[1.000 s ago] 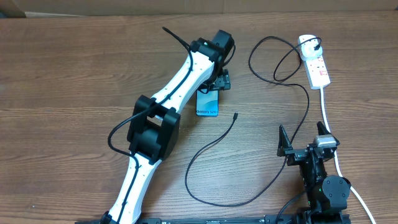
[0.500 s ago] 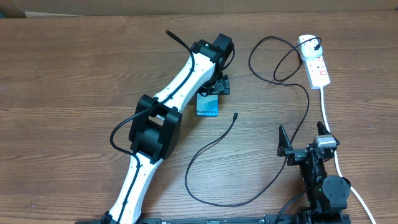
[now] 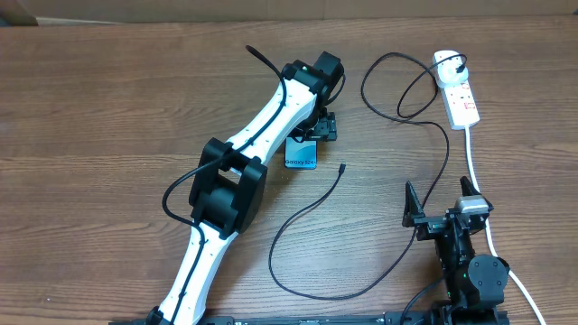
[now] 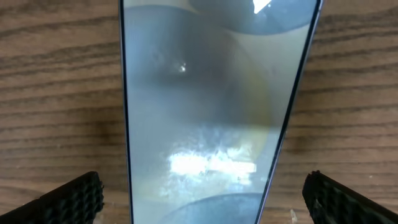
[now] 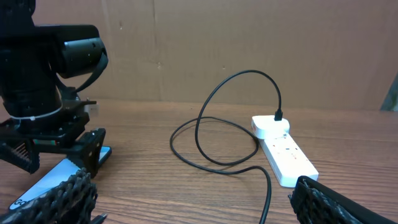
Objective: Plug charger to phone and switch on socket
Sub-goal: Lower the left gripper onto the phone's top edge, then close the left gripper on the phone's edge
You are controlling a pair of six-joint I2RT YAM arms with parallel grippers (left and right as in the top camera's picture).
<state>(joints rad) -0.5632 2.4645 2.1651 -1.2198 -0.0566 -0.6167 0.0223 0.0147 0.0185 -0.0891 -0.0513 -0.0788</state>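
Observation:
The phone (image 3: 302,153) lies flat on the table, blue screen up. My left gripper (image 3: 320,127) is open just above its far end. In the left wrist view the phone (image 4: 205,106) lies between the two spread fingers (image 4: 71,200), which stand apart from its edges. The charger cable (image 3: 307,210) loops across the table. Its connector tip (image 3: 342,167) lies free to the right of the phone, and its plug (image 3: 461,64) sits in the white socket (image 3: 461,95). My right gripper (image 3: 440,206) is open and empty near the front edge. Its view shows the socket (image 5: 287,157) and the tip (image 5: 98,218).
The socket's thick white cord (image 3: 473,162) runs down past the right arm to the front edge. Cable loops (image 5: 211,127) lie between the phone and the socket. A cardboard wall (image 5: 249,43) stands behind the table.
My left gripper has shifted slightly toward the front over the phone's far end. The right arm, cable and socket have not moved.

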